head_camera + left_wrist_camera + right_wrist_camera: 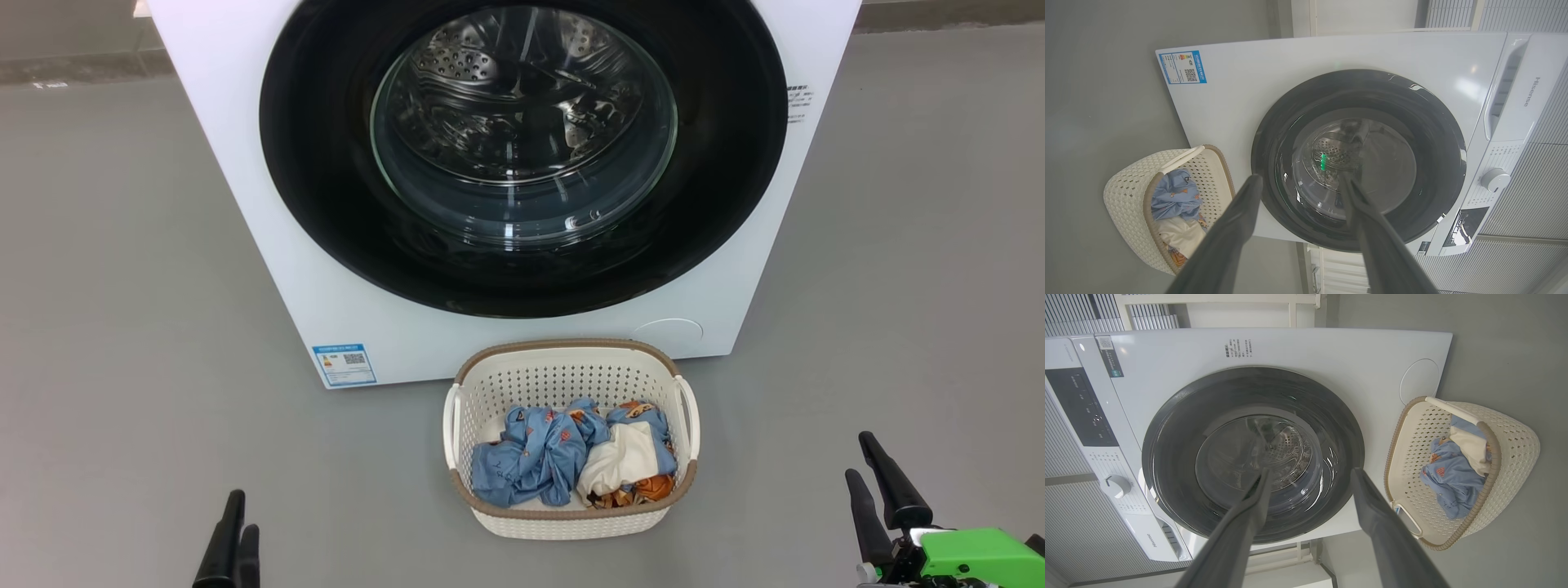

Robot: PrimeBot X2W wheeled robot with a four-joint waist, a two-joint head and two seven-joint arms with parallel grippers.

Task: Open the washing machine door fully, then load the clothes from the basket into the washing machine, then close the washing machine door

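Note:
The white washing machine point(245, 163) stands ahead, its round black-rimmed door point(522, 155) slightly ajar, with the steel drum visible through the glass. The cream basket point(571, 367) sits on the floor just in front of it and holds light-blue, cream and orange clothes point(563, 457). My left gripper point(243, 512) is low at the left, open and holding nothing, well short of the basket. My right gripper point(859, 456) is low at the right, also open and holding nothing. In the wrist views, the left gripper point(1300, 177) and right gripper point(1311, 471) both point at the door point(1359, 159) point(1253, 453).
Grey floor point(122, 327) spreads on both sides of the machine and basket. A blue label point(344, 364) and a round cover point(669, 331) mark the machine's lower front. The control panel with its knob point(1494, 179) sits along the top, and slatted wall panels stand behind.

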